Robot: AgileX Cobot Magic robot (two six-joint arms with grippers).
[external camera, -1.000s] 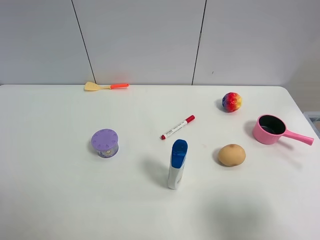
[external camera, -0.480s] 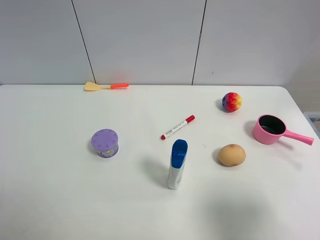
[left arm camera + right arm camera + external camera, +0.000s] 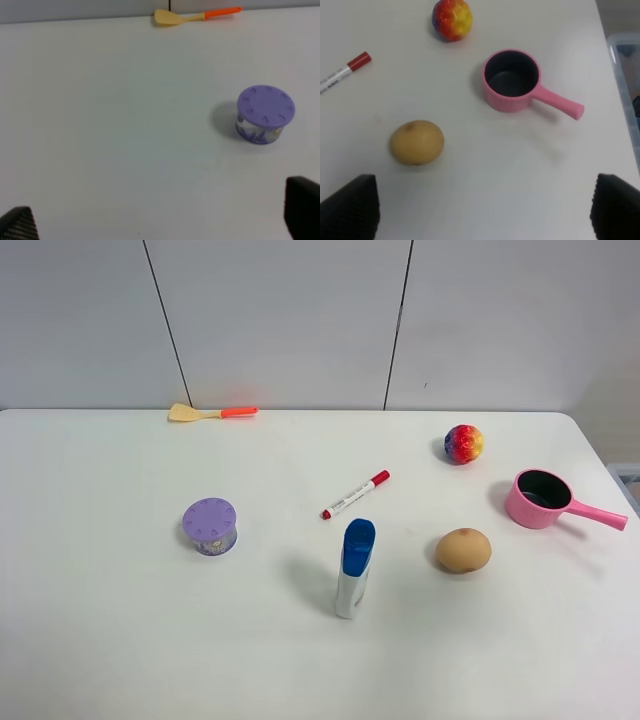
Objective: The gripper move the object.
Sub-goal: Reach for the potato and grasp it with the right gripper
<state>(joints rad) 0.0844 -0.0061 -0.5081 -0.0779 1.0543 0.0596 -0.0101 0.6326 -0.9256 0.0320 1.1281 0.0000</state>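
Note:
The object is a tan potato-like lump [image 3: 463, 550] lying on the white table [image 3: 120, 620] at the right, between the blue-capped bottle and the pink pan. It also shows in the right wrist view [image 3: 416, 142]. My right gripper [image 3: 482, 207] is open and empty, its black fingertips [image 3: 350, 205] spread wide, short of the lump and apart from it. My left gripper [image 3: 160, 220] is open and empty, with its fingertips [image 3: 302, 207] at the frame corners, short of the purple jar. Neither arm shows in the exterior high view.
A pink pan [image 3: 540, 498] [image 3: 512, 80] and a rainbow ball [image 3: 463, 444] [image 3: 452, 19] lie beyond the lump. A red marker [image 3: 355, 494], an upright blue-capped bottle [image 3: 355, 568], a purple-lidded jar [image 3: 210, 526] [image 3: 265, 114] and an orange-handled spatula [image 3: 212, 413] stand elsewhere. A clear bin [image 3: 625, 75] sits off the table's right edge.
Nothing on the table has moved. A faint shadow near the table's front edge on the right has faded.

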